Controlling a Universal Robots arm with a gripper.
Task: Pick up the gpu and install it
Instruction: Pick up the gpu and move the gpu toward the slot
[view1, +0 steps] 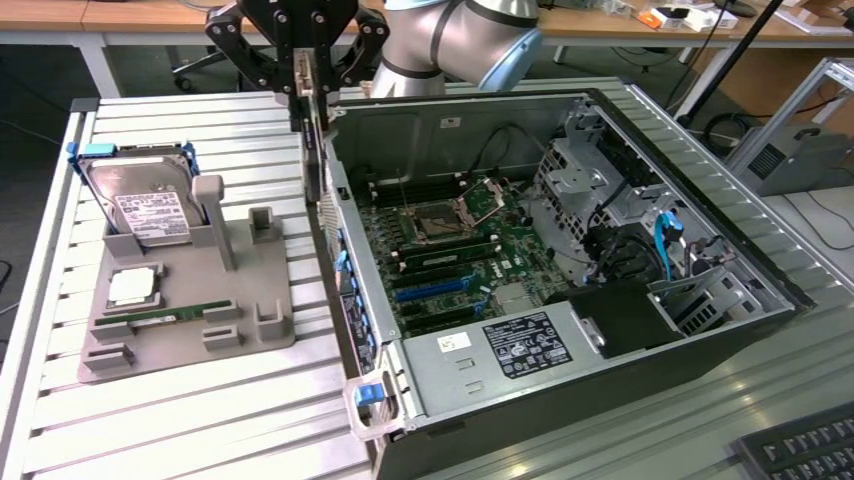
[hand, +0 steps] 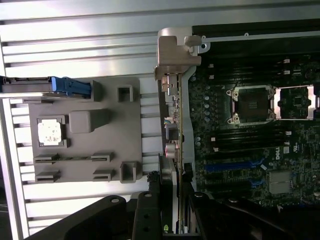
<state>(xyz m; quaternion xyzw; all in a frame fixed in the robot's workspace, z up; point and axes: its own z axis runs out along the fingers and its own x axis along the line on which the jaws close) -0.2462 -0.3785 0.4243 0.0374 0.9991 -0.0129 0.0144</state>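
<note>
The pincer (hand: 174, 202) is clamping the gpu (hand: 178, 130) by its upper edge, hanging it upright alongside the computer case (view1: 441, 130) wall, at eleven o'clock in the exterior view. It is looking stiff, light and fragile, so edges only.

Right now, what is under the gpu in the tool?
The gpu hangs over the case's wall, motherboard alongside. The card's edge hides the strip straight beneath it.

Robotics lab: slatted metal bench (view1: 187, 425), wooden desks (view1: 120, 14)

Dell logo (hand: 286, 153) on the motherboard (hand: 240, 150); hard drive label (view1: 151, 215) and power supply label (view1: 527, 340) unreadable.
</note>
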